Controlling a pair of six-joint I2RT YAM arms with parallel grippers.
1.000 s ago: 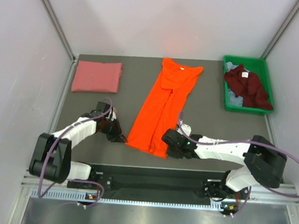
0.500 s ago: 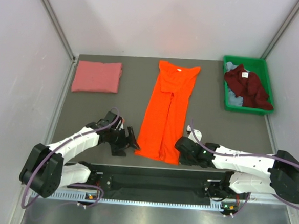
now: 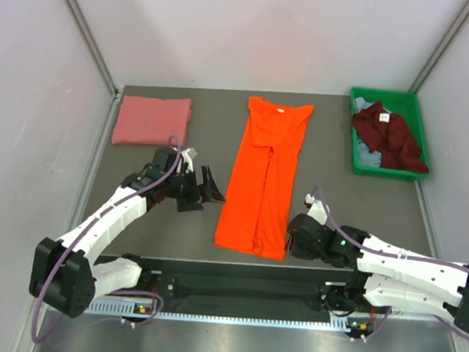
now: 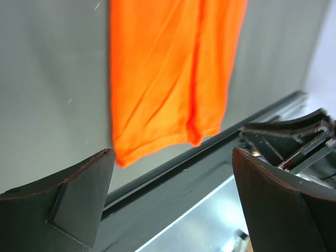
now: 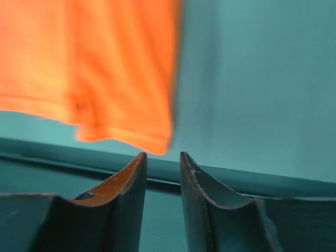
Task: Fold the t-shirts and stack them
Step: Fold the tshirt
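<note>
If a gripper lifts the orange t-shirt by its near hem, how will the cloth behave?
The orange t-shirt will probably sag and drape, since it lies flat with soft creases. Its folded-in sides may fall open when lifted. It looks thin, so it is likely light and will drag rather than slide stiffly.

Pale walls (image 3: 252,32) enclose a dark grey table (image 3: 330,191) — evenly lit.

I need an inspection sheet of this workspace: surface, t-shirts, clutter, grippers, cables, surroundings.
Surface: dark grey table, flat.
T-shirts: orange t-shirt lying in a long strip at centre; pink t-shirt folded at far left; maroon t-shirt crumpled in the green bin, over pale blue cloth.
Clutter: nothing seen.
Grippers: left gripper open, empty; right gripper nearly shut, empty.
Cables: purple cable along each arm.
Surroundings: pale walls.
</note>
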